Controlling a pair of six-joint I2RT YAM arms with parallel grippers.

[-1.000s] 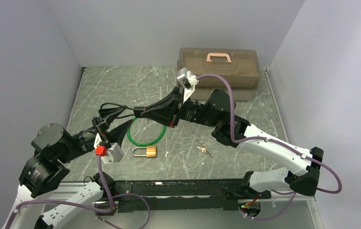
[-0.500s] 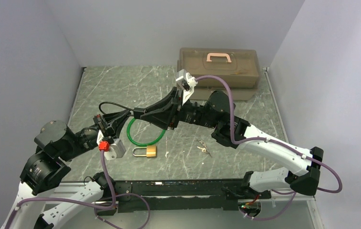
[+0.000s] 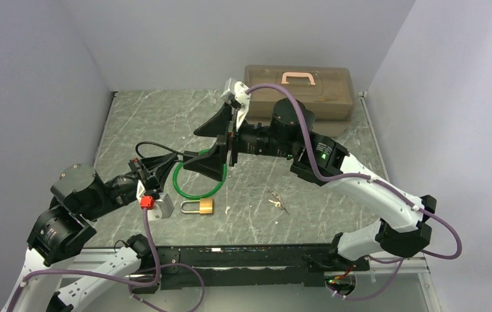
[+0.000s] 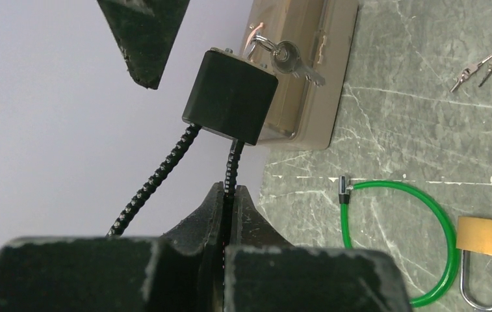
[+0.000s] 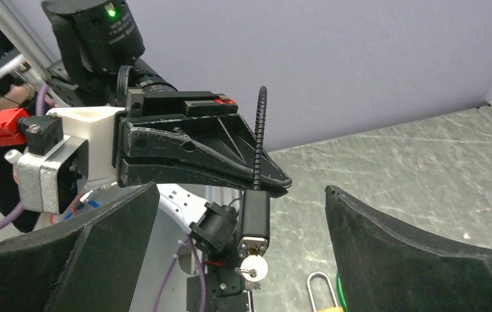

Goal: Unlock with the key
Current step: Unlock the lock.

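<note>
Top view: the right claw (image 3: 190, 151) is raised over the middle of the table (image 3: 165, 117), spread as wide as it goes and holding nothing. Its arm reaches in from the right, wrist rolled so that the fingers sit side by side. The left arm (image 3: 74, 188) is folded low at the left, forearm pointing toward that gap. A brass padlock (image 3: 201, 207) lies on the table below them. The loose keys (image 3: 277, 203) lie well apart to its right, untouched. Left wrist view: the left claw (image 4: 230, 192) is pinched tight on one strand of a black cable (image 4: 155, 174), just short of the black lock body (image 4: 230, 97) that both strands enter. A key (image 4: 288, 57) on a ring sits in the far face of that body. Right wrist view: the lock body hangs under the left claw's tip, key end toward the camera, in line with the gap between the right claw's fingers (image 5: 412, 247), which do not touch it. Judgement: the key is seated and shifting the right claw's grip on the lock body is the step in hand; whether the key has been turned cannot be told. The next move calls for the right claw to close squarely on the lock body again before the left lets go of the cable.
</note>
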